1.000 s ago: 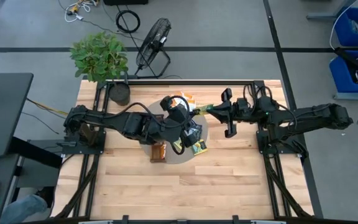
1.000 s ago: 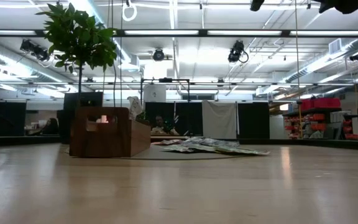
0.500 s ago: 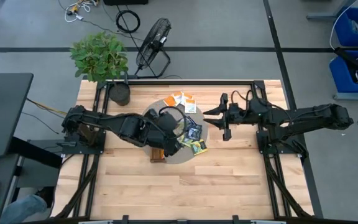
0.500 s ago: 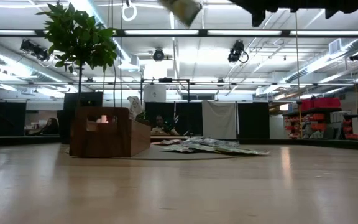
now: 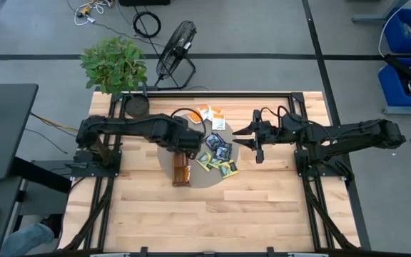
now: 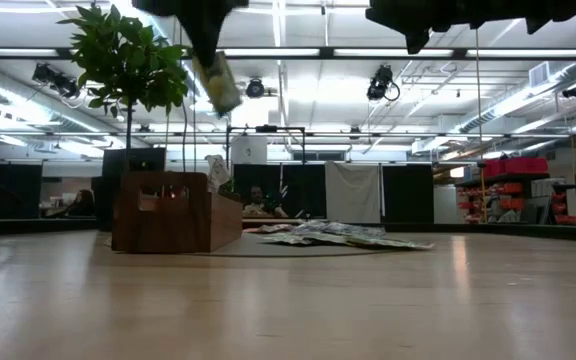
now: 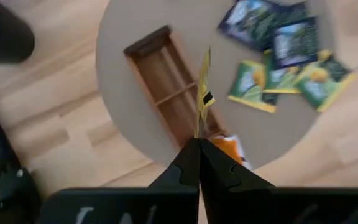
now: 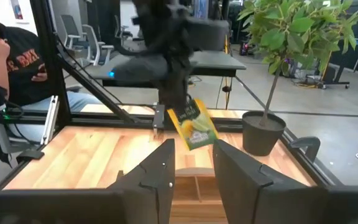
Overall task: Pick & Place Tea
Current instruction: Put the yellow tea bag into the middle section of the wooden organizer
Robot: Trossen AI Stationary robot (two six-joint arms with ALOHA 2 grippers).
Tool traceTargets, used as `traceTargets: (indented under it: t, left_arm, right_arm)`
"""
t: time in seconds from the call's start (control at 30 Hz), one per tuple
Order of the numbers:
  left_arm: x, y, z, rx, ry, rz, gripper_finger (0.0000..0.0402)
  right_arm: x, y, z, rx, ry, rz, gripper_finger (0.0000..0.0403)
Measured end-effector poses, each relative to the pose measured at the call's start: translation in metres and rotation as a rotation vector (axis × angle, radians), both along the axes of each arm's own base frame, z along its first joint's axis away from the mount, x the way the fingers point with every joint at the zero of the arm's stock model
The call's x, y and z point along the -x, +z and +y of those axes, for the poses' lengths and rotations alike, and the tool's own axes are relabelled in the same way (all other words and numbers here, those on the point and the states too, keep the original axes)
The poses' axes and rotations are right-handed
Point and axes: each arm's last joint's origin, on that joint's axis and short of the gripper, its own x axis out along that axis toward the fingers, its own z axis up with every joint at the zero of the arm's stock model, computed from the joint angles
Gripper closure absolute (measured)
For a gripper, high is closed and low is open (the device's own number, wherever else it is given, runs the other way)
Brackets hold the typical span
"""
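- Where the low view looks level across the table, the nearest item is bare tabletop (image 6: 288, 310) of pale wood planks.
- Wooden tray (image 5: 182, 172): long, narrow, brown, divided into compartments; lies on a grey round mat (image 5: 191, 178); in the low view it reads as a brown box (image 6: 163, 212) standing left of centre.
- Tea sachets on the mat (image 5: 220, 158): a loose pile of dark blue and yellow-green squares, overlapping, just beside the tray; seen as a flat heap in the low view (image 6: 338, 236).
- Orange-and-white sachets (image 5: 211, 116): a few lying at the mat's far edge, apart from the main pile.
- Left gripper (image 5: 193, 145): over the mat near the tray, fingers clenched on one yellow-green sachet (image 7: 202, 93); the sachet hangs edge-on above the tray in the left wrist view and dangles in the air in the low view (image 6: 218, 82); the right wrist view shows its printed face (image 8: 193, 124).
- Right gripper (image 5: 252, 135): held above the table to the right of the mat, fingers (image 8: 161, 168) parted, nothing between them.
- Potted plant (image 5: 116, 68): green, leafy, in a dark pot at the table's far left corner.
- Floor fan (image 5: 175, 50): black, on the floor beyond the table.
- Person (image 8: 8, 62): seated beyond the table frame, dark top with orange lettering, one hand raised.
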Motion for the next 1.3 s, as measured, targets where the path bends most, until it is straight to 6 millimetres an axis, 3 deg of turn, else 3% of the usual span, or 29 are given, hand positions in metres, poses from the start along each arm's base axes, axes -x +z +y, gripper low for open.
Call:
traceTargets:
  t: [0.27,0.67,1.3]
  left_arm:
    - [-0.005,-0.041,0.024,0.19,0.088,0.066,0.0401]
    - [-0.015,-0.086,0.027,0.279,0.187,-0.016,0.0401]
    - [-0.014,-0.097,0.028,0.328,0.265,0.021,0.04]
  right_arm:
    - [0.0,-0.004,0.0,0.006,0.001,0.044,0.0294]
    - [0.001,-0.007,0.0,0.035,0.005,0.075,0.0293]
    - [0.001,-0.009,0.0,0.046,0.01,0.095,0.0293]
